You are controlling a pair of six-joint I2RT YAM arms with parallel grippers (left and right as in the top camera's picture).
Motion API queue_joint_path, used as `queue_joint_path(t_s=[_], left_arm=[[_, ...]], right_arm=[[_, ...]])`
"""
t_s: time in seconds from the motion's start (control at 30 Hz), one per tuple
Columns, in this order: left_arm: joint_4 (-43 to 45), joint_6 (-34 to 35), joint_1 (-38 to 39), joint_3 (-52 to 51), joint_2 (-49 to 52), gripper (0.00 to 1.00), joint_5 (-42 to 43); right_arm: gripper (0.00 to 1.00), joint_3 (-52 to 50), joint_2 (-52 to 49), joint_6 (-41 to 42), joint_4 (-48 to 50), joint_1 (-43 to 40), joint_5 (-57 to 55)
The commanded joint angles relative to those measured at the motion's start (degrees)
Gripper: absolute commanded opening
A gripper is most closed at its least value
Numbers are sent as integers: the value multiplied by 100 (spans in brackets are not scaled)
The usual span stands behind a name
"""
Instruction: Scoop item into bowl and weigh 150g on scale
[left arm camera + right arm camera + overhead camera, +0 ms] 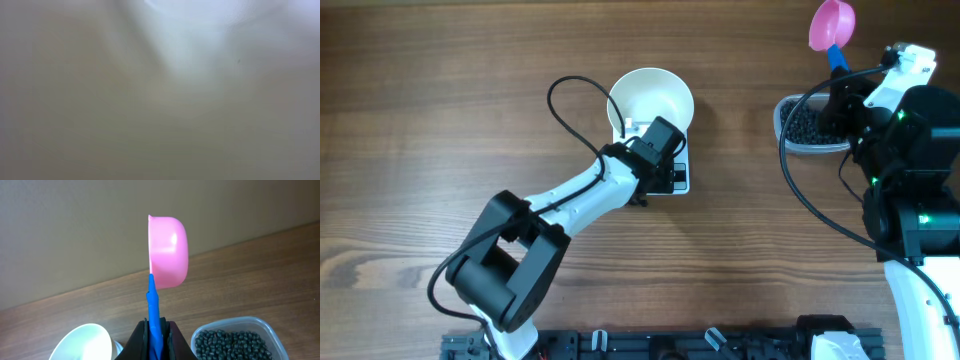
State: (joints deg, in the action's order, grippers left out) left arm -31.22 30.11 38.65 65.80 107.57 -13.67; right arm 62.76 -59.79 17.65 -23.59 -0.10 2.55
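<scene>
While R grip (pixel 159 331) clamps scoop (pixel 169 252) handle near beans (pixel 227 342) | L grip (pixel 642 135) wide at bowl (pixel 660 90)

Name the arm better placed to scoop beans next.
The right arm: its jaws clamp the pink scoop, beside the tub of beans; the left arm is at the bowl on the scale, without a tool.
</scene>
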Motion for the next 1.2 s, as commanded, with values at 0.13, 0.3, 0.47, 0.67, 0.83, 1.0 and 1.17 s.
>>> queue_joint_path(t_s=[0.13,0.3,0.47,0.67,0.83,1.0,1.17], left_arm=[[-116,33,-4,-107,398,100,-208],[-271,33,-2,-85,254,100,-205],[-284,33,-4,-85,-11,100,-205],[-269,33,-4,-87,-37,100,-208],[-236,33,-4,-87,7,100,-251],[-243,33,-4,-96,160,100,-251],[-306,33,-4,-98,223,100,-321]], right_arm=[[4,142,-11,-109,-2,-15,-35],[4,142,-11,-107,-2,-15,-35],[4,142,-11,-109,-2,-15,-35],[4,142,-11,-109,0,-15,-35],[4,142,-11,-109,-2,-15,-35],[4,142,-11,-109,-2,-15,-35],[4,142,-11,-111,-2,-15,-35]])
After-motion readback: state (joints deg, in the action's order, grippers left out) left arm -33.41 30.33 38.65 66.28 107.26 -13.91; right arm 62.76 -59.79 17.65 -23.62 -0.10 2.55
